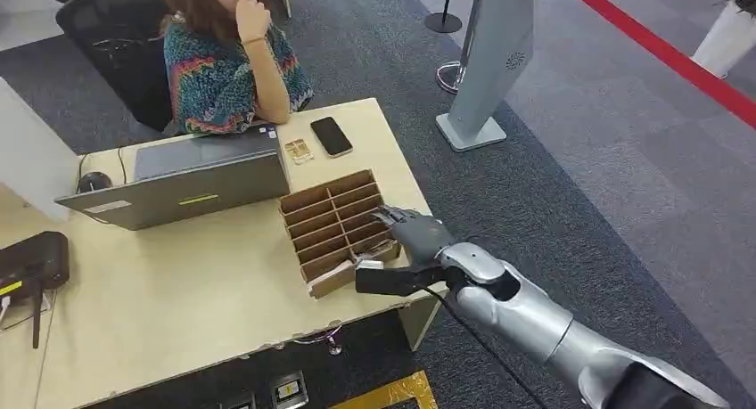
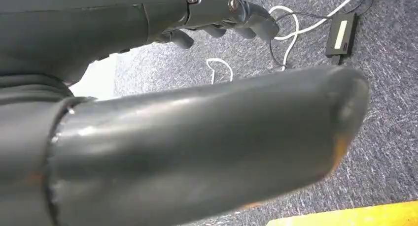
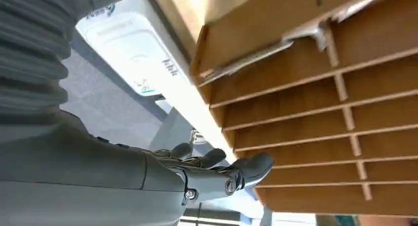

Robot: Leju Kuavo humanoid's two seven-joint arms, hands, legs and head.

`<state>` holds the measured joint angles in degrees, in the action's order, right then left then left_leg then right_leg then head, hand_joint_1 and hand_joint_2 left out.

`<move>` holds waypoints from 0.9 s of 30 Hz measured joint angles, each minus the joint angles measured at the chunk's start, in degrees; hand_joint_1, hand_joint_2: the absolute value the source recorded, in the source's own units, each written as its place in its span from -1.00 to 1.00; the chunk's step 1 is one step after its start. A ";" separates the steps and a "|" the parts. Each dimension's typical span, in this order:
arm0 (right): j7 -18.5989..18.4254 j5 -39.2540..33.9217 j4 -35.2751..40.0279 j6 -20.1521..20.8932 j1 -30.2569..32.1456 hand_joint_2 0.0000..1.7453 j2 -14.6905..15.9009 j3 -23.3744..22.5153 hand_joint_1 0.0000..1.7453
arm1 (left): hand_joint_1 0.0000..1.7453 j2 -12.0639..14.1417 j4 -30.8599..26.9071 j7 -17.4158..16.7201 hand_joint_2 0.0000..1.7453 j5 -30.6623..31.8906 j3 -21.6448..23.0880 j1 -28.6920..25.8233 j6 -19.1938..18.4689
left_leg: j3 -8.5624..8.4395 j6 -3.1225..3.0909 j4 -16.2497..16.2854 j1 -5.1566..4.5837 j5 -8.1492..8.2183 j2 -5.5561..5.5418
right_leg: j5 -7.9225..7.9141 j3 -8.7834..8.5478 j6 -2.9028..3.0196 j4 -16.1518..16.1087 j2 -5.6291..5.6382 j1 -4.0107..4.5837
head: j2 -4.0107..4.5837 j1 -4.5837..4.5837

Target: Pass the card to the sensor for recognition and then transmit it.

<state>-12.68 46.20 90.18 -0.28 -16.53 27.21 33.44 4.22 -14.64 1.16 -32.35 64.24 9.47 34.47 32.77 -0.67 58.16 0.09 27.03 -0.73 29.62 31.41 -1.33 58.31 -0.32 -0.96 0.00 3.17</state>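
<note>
A robot's right hand (image 1: 412, 232) reaches over a wooden slotted rack (image 1: 332, 215) on a pale desk (image 1: 178, 311). Its fingers are spread apart and hold nothing, the fingertips hovering just above the slots on the rack's near side. The right wrist view shows torn whitish edging along one end of the rack, apart from the hand.

The card is probably light, stiff and slick. Being thin, it may be hard to pinch. A likely hold is on its exposed edge, thumb under and a finger on top.

The dividers stand in the way of the fingers. Past the rack from the hand lie a phone (image 1: 331, 135) and a small card-like object (image 1: 298, 151), then a laptop (image 1: 183, 184) with a person (image 1: 232, 61) seated behind it. A grey standing post (image 1: 490, 61), possibly the sensor, rises from the floor beyond the desk.

The left hand (image 2: 217, 12) hangs over carpet, with fingers held open, holding nothing.
</note>
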 joint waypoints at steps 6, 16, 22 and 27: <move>0.11 -0.59 -0.04 0.74 -0.16 1.00 -0.37 1.38 -1.00 | -1.00 0.04 -0.31 0.00 -1.00 0.15 0.00 0.19 0.28 | 0.00 0.00 0.00 0.00 0.00 0.00 | 0.00 -0.01 0.00 0.00 0.00 0.00 | 0.00 0.00; -1.57 2.88 -0.41 -0.96 -0.87 1.00 -0.81 3.17 -1.00 | -1.00 0.41 -0.50 -0.18 -1.00 0.55 0.00 0.20 0.37 | 0.00 0.00 0.00 0.00 0.00 0.00 | 0.00 -0.01 0.00 0.00 0.00 0.00 | 0.00 0.00; -2.95 4.81 -1.31 -3.30 -1.54 1.00 -1.27 4.15 -1.00 | -1.00 0.44 -0.76 -0.22 -1.00 0.66 0.00 0.20 0.44 | 0.00 0.00 0.00 0.00 0.00 0.00 | 0.00 -0.01 0.00 0.00 -0.01 0.00 | 0.00 0.00; -3.43 4.88 -2.05 -3.74 -1.58 1.00 -1.64 4.48 -1.00 | -1.00 0.44 -0.79 -0.24 -1.00 0.66 0.00 0.19 0.41 | 0.00 0.00 0.00 0.00 0.00 0.00 | 0.00 -0.01 0.00 0.00 -0.01 0.00 | 0.00 0.00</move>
<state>-16.11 51.08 88.13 -4.02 -18.11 25.57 37.92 4.66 -15.43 0.92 -31.69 64.24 9.66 34.88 32.77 -0.67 58.16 0.09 27.03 -0.73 29.62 31.40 -1.33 58.31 -0.33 -0.97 0.00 3.17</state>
